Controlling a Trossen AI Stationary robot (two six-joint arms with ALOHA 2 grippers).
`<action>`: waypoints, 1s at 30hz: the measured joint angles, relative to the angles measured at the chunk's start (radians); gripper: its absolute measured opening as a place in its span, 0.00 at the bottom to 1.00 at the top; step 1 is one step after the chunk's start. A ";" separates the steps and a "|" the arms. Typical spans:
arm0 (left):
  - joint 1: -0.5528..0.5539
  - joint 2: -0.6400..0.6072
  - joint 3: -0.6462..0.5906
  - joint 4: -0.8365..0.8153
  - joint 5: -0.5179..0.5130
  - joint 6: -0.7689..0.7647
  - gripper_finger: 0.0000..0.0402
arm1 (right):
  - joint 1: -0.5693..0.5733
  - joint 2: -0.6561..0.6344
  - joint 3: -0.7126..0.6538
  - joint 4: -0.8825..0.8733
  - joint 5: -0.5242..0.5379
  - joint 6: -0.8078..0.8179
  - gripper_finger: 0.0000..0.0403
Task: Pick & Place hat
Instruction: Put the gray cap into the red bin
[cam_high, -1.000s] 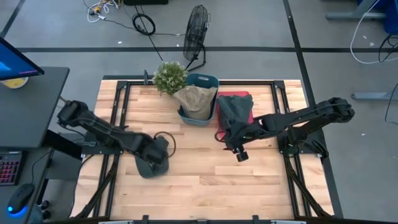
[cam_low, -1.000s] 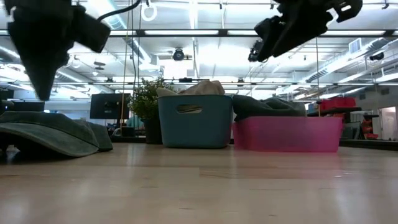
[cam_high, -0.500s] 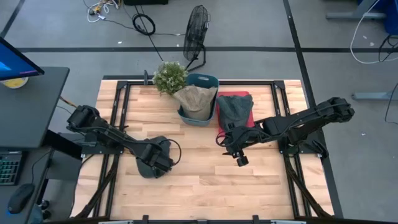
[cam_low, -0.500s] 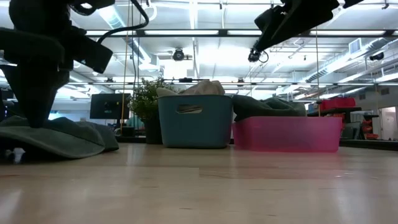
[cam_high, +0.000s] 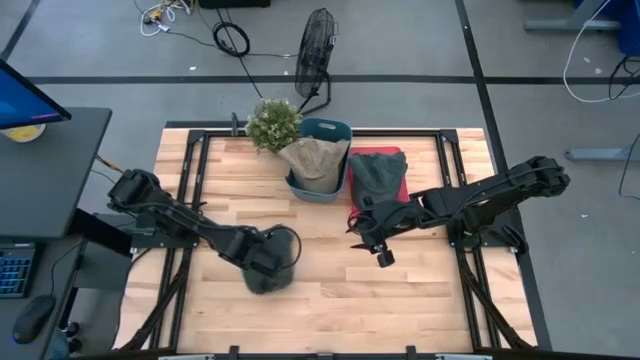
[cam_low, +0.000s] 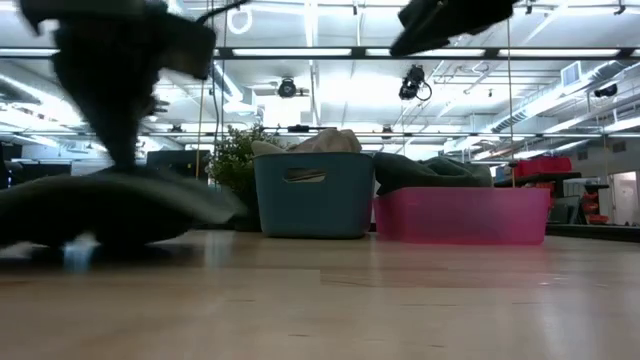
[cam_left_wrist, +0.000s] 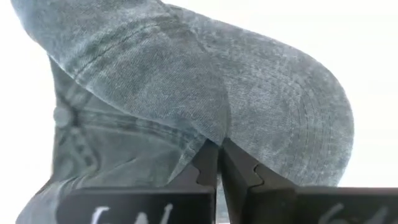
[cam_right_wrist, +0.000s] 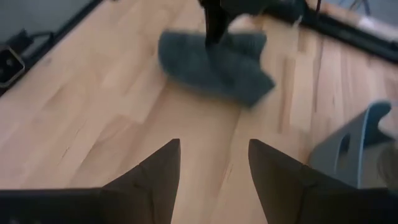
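Note:
A dark grey-green denim hat (cam_high: 272, 273) lies left of the table's middle, blurred in the low view (cam_low: 110, 205). My left gripper (cam_high: 262, 256) stands over it, shut on its cloth, as the left wrist view shows (cam_left_wrist: 219, 163). My right gripper (cam_high: 383, 256) hangs open above the table's middle, with nothing between its fingers (cam_right_wrist: 214, 174). From there the hat (cam_right_wrist: 214, 59) shows farther off. My left gripper pinches a raised fold of the hat's crown (cam_left_wrist: 208, 138) between its two shut fingers, close to where the crown meets the brim (cam_left_wrist: 305, 118). The fingers come from above, pointing down. Whether the hat is clear of the table, I cannot tell.
At the back of the table stand a blue bin (cam_high: 335, 130) holding a tan hat, a pink bin (cam_high: 398, 185) holding a dark hat, and a potted plant (cam_high: 273, 122). A desk with a monitor (cam_high: 30, 105) is off the table's left edge. Bare wood lies near the front edge.
My left gripper has come down onto the hat and gone toward the table's right edge, then shut on its crown. The hat has moved that way with it. My right gripper has risen a little and stays open.

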 joint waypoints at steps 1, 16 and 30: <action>0.000 0.000 0.014 0.009 -0.024 0.014 0.02 | 0.000 0.003 0.000 0.023 -0.002 -0.008 0.48; 0.096 0.001 0.136 0.156 -0.142 0.476 0.01 | -0.001 0.273 0.000 0.376 -0.105 -0.118 0.48; 0.115 0.121 0.136 0.226 -0.257 0.754 0.01 | -0.090 0.350 0.000 0.505 -0.118 -0.178 0.48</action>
